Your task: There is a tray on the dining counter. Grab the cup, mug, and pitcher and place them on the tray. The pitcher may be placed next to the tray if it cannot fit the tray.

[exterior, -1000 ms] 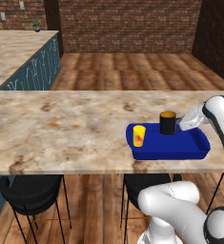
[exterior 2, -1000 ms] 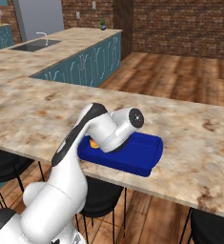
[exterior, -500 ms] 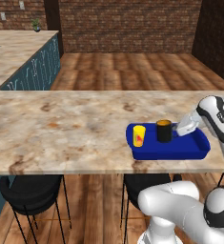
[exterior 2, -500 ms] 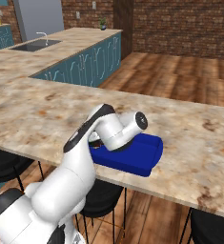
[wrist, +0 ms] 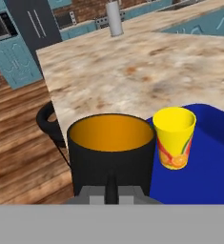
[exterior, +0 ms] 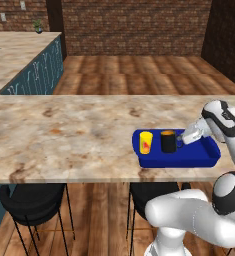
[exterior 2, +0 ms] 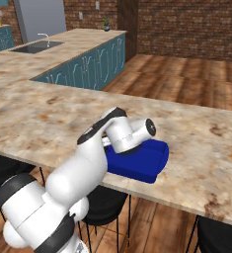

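On the dining counter (exterior: 64, 135), near its front edge, the blue tray (exterior: 199, 159) is holding one of the three vessels: the yellow cup (exterior: 146, 142) is standing upright at the tray's left end, and the black mug (exterior: 168, 141) is held in the air just beside it, orange interior showing. The gripper (exterior: 181, 142) is reaching in low from the right and is pinching the mug at its handle side, jaws drawn narrow on it; in the hand view the mug (wrist: 111, 155) is looming directly in front of the fingertips, with the cup (wrist: 174, 137) just to its side over the tray floor (wrist: 204, 167).

Judging from this, the mug placement is finishing: the mug appears to be just above the tray. The next move is calling for further lowering, then a release and a straight withdrawal so the fingers are not dragging the mug into the cup. The pitcher is remaining to be fetched; a pale upright cylinder (wrist: 114, 19) is standing at the far end of the counter, but whether that is the pitcher cannot be told.
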{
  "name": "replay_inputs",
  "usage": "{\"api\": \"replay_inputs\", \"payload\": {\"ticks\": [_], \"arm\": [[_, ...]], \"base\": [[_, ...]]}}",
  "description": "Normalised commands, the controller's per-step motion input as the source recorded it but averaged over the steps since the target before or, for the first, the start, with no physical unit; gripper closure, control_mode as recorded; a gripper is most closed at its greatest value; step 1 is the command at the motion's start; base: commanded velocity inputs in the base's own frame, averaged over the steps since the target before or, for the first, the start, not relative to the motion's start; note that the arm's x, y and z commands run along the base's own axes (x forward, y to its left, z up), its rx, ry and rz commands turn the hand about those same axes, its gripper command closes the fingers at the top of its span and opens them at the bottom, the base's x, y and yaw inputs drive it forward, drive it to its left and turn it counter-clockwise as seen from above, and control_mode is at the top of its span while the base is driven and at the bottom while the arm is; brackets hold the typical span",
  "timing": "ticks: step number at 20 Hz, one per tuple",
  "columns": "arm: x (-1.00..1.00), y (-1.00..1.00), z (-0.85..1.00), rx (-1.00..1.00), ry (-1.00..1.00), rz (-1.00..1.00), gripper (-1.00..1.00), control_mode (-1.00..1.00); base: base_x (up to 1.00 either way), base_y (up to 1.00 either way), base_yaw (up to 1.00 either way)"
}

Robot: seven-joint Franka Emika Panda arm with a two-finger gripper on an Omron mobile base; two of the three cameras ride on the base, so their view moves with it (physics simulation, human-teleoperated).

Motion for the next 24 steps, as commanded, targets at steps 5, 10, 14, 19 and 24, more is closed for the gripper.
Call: {"api": "replay_inputs", "payload": {"ticks": [5,10,14,19,24], "arm": [[0.19,0.00,-0.36,0.03,0.00,0.04,1.00,-1.00],[0.24,0.00,-0.21,0.02,0.00,0.03,1.00,-1.00],[0.23,-0.08,-0.25,0.02,0.00,0.04,1.00,-1.00],[0.24,-0.10,-0.24,0.02,0.00,0.04,1.00,-1.00],[0.15,-0.03,-0.24,0.01,0.00,0.03,1.00,-1.00]], "base": [[0.00,0.00,0.00],[0.00,0.00,0.00],[0.00,0.00,0.00],[0.00,0.00,0.00],[0.00,0.00,0.00]]}}
